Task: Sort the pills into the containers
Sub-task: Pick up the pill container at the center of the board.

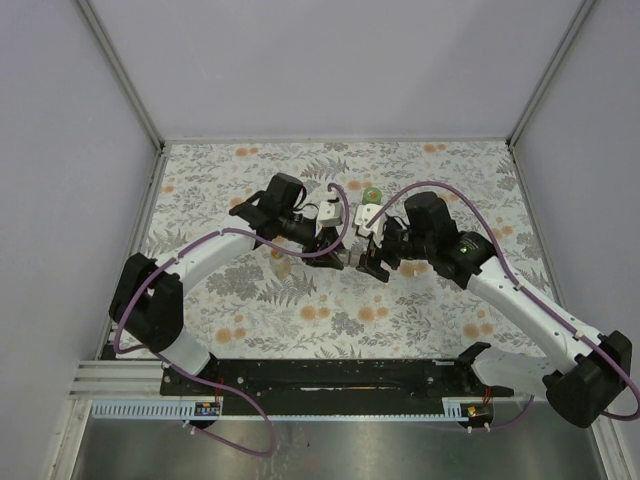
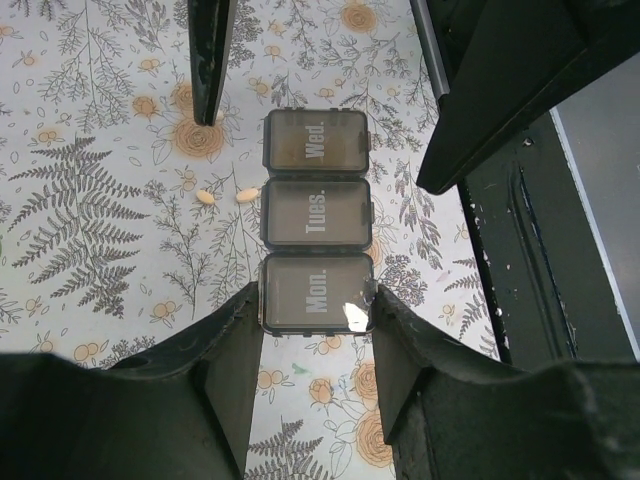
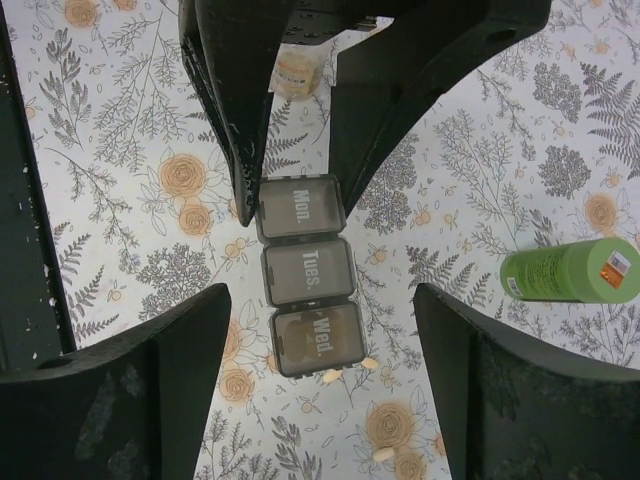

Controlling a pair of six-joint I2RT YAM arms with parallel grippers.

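Currently the smoked-grey, three-compartment plastic pill organiser (image 2: 316, 235) is held up by the left gripper above the floral-print table cover (image 1: 250, 300) at the centre of the workspace, between the two arms. All three lids (Mon., Tues., Wed.) are down. The left gripper (image 2: 316, 305) is clenched on the Mon. compartment, one finger against each long side. The right gripper (image 3: 320, 295) is released: its fingers (image 3: 170, 380) stand wide on either side of the Wed. end, apart from the casing. Two small cream oval pills (image 2: 246, 196) lie loose on the cover below the organiser, towards the Wed. end. A green cylindrical bottle (image 3: 565, 272) sits on the far side, well apart.

The step in hand is judged to be opening a compartment so that pills can go in.

1. Leave the left grip as it is. The organiser looks light and would fall to the cover if let go.
2. Bring one right fingertip to the lid's latch edge, not around the body. Which long edge carries the latch cannot be told for certain.
3. Lift the lid slowly. A sudden snap could jolt the casing.
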